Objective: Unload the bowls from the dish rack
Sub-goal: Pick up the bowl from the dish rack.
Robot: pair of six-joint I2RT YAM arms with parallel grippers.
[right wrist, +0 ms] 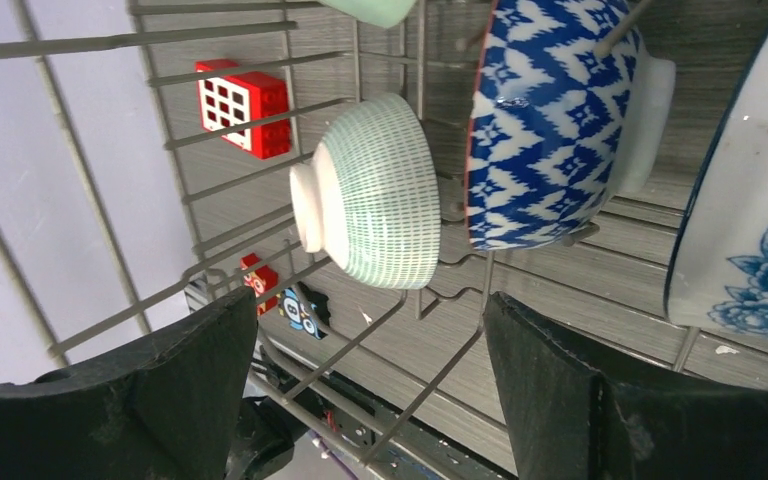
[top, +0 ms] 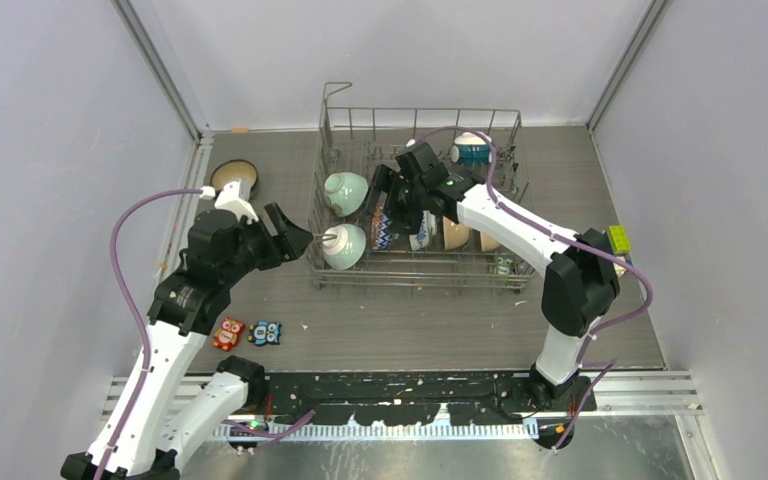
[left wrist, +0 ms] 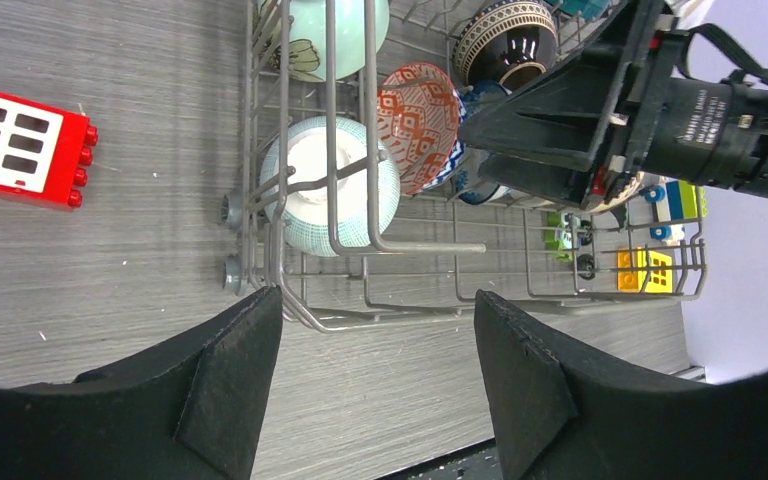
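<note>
The grey wire dish rack (top: pixel 415 283) stands mid-table with several bowls on edge in it. A teal-and-white bowl (top: pixel 343 246) sits at its near left corner, a pale green bowl (top: pixel 345 190) behind it. My left gripper (top: pixel 295 232) is open and empty just outside the rack's left side, facing the teal-and-white bowl (left wrist: pixel 330 185). My right gripper (top: pixel 388 200) is open and empty inside the rack, over a blue-and-white patterned bowl (right wrist: pixel 550 120), with the teal-and-white bowl (right wrist: pixel 375 205) beyond its fingers. The blue-and-white bowl has a red pattern inside.
A dark brown bowl (top: pixel 234 177) stands on the table at the far left. Two owl figures (top: pixel 228 333) (top: pixel 265 333) lie left of the rack's front. A red block (left wrist: pixel 20 145) lies near the rack. A teal bowl (top: pixel 470 150) sits at the rack's back. A yellow-green block (top: pixel 617 238) is at right.
</note>
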